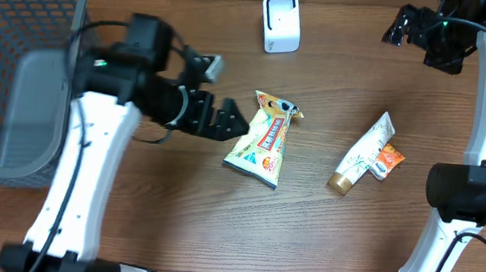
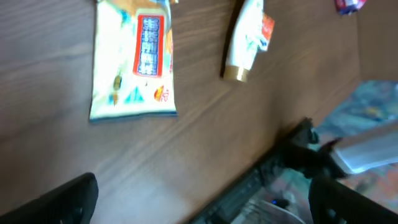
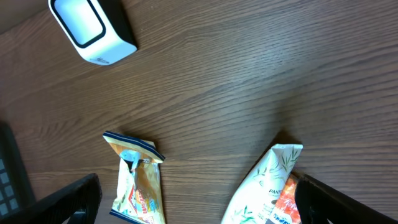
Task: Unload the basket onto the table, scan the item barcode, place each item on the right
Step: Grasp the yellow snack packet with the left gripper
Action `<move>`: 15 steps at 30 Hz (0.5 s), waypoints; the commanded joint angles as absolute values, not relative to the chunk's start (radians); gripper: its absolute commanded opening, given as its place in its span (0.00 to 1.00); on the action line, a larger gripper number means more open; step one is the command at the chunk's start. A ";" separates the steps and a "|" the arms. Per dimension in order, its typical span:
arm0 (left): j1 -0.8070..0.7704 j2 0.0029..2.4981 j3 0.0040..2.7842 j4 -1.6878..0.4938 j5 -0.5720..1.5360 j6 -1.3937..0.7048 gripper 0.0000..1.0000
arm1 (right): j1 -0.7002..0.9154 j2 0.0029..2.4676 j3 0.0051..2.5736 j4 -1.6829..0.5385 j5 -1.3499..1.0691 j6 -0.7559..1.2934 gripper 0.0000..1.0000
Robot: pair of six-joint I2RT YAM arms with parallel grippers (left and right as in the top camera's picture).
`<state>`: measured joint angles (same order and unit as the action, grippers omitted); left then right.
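Mid-table lies a yellow-and-white snack packet point(image 1: 263, 138) point(image 2: 134, 62) point(image 3: 138, 183) with a red label. To its right lies a white tube with a gold cap point(image 1: 363, 154) point(image 2: 245, 40) point(image 3: 264, 186), an orange sachet point(image 1: 389, 160) against it. A white barcode scanner point(image 1: 281, 22) point(image 3: 90, 28) stands at the back centre. My left gripper point(image 1: 229, 122) point(image 2: 202, 208) hovers open just left of the packet, holding nothing. At the back right, high over the table, my right gripper point(image 1: 399, 28) point(image 3: 205, 208) is open and empty.
A grey mesh basket point(image 1: 14, 66) fills the left side of the table behind the left arm. The table's front edge point(image 2: 249, 180) and equipment beyond it show in the left wrist view.
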<state>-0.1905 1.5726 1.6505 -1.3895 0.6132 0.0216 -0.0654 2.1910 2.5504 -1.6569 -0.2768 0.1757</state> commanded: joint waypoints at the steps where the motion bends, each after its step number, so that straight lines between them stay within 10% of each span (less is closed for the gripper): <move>1: -0.255 1.638 1.554 -1.281 0.549 -0.060 1.00 | -0.068 2.177 2.558 -1.652 -0.269 0.175 1.00; 8: -0.274 1.807 1.445 -1.181 0.285 -0.169 1.00 | -0.068 2.177 2.558 -1.652 -0.269 0.175 1.00; 15: -0.246 1.967 1.393 -1.164 0.447 -0.178 1.00 | -0.068 2.177 2.558 -1.652 -0.269 0.175 1.00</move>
<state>-0.2516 1.9110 1.4178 -1.1809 0.3641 -0.1562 -0.0654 2.1910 2.5504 -1.6577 -0.2764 0.1761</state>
